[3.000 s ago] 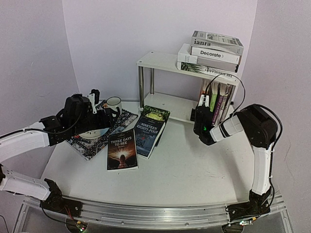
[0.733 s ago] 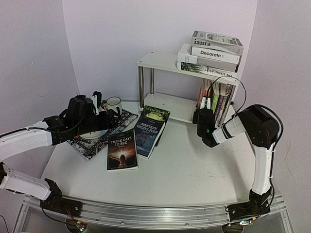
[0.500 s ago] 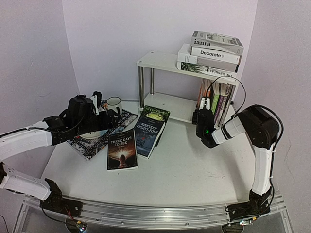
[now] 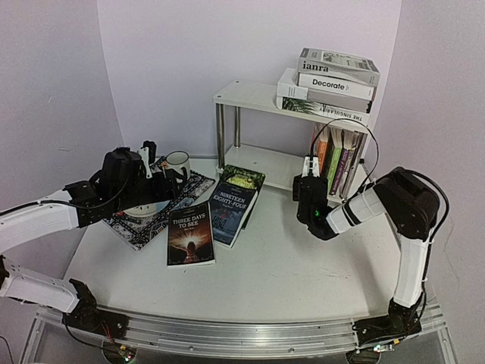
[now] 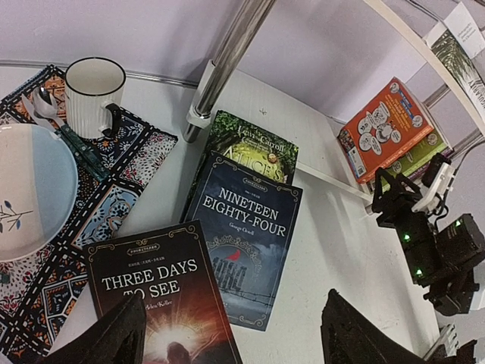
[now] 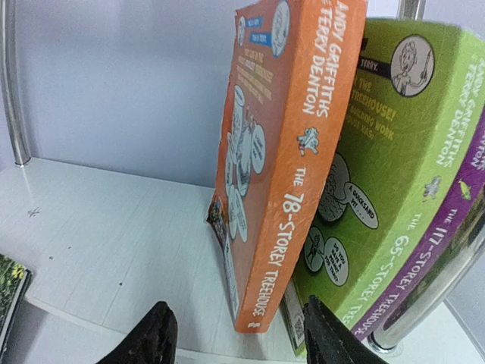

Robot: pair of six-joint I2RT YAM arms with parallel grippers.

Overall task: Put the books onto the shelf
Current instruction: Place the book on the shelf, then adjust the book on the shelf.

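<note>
Books [image 4: 190, 233]: three lie flat mid-table, at 3 o'clock from the left gripper [image 5: 235, 341], which is wide open and empty. On the shelf [image 4: 246, 95] at 1 o'clock, at least four are stacked on top and at least three stand below, facing the right gripper [image 6: 241, 340], its fingers parted and empty.

White worktop [image 4: 303, 265]. Bears a patterned mat [image 4: 144, 224] at the left and, just beside it, three books lying flat: "Three Days to See" [image 4: 190, 233] nearest the front, "Nineteen Eighty-Four" [image 4: 232, 211] at its right, overlapping a green book [image 4: 244, 178] behind. Bears the white shelf [image 4: 250, 97] at the back right, on chrome legs. On its top board, a stack of at least four large books [image 4: 333, 82]. On its lower board, orange [image 6: 280, 152], green [image 6: 394, 167] and purple [image 6: 447, 220] paperbacks, standing on end, pressed side by side.
</note>
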